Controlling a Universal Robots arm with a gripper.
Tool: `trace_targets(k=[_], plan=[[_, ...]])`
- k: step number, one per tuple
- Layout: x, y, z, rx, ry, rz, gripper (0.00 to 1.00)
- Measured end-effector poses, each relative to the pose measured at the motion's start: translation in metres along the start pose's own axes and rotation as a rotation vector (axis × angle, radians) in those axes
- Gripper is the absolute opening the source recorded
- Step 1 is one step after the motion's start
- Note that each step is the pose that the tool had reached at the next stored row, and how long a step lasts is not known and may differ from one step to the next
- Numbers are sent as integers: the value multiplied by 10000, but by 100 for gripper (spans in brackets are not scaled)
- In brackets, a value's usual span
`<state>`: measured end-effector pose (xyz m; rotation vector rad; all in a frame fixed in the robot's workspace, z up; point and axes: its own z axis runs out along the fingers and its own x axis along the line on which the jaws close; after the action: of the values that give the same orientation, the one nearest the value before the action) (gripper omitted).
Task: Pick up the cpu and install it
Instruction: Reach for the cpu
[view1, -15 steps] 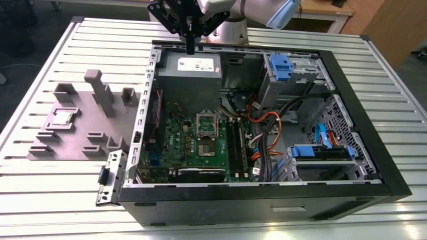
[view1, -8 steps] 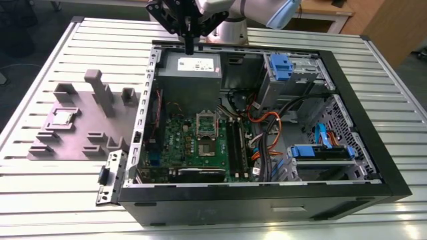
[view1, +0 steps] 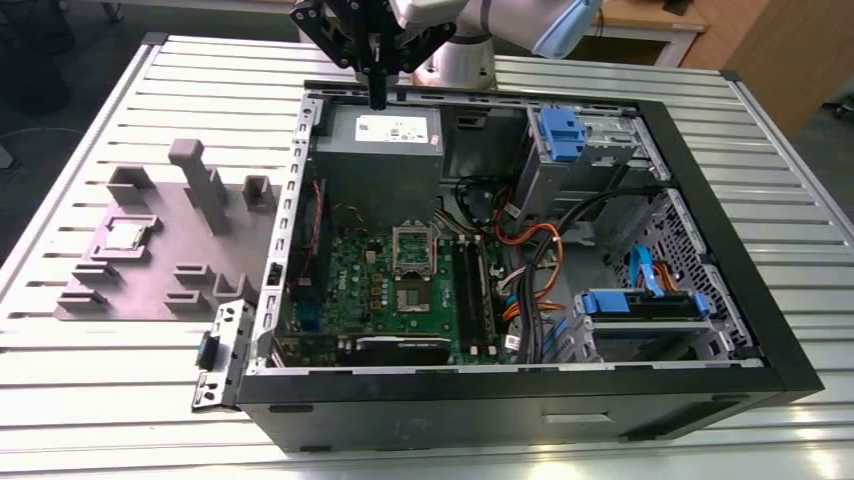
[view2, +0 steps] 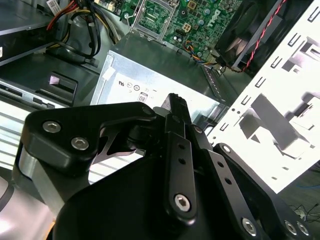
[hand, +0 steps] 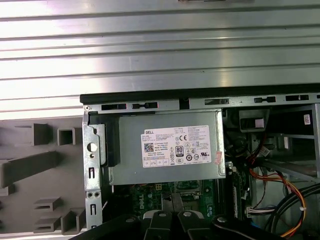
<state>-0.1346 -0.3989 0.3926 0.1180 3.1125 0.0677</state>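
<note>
The cpu (view1: 127, 234), a small silvery square chip, lies in a recess of the grey plastic fixture (view1: 147, 265) on the exterior view's left, outside the computer case. My gripper (view1: 378, 98) hangs over the back edge of the open case (view1: 694, 300), above the grey power supply (view1: 380, 140) and well away from the cpu. Its two black fingers (view2: 176, 107) are pressed together with nothing between them. The cpu socket (view1: 412, 246) sits on the green motherboard (view1: 360, 285) in the middle of the case, with its silver frame swung open behind it.
Orange and black cables (view1: 527, 260) run beside the motherboard. Blue drive caddies (view1: 561, 135) sit at the case's far side. Tall grey blocks (view1: 200, 180) rise from the fixture. The slatted metal table (view1: 80, 380) surrounds everything.
</note>
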Motion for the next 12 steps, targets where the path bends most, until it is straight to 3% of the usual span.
trace_targets(k=[12], plan=[[7, -1, 0, 0, 0, 0, 11]])
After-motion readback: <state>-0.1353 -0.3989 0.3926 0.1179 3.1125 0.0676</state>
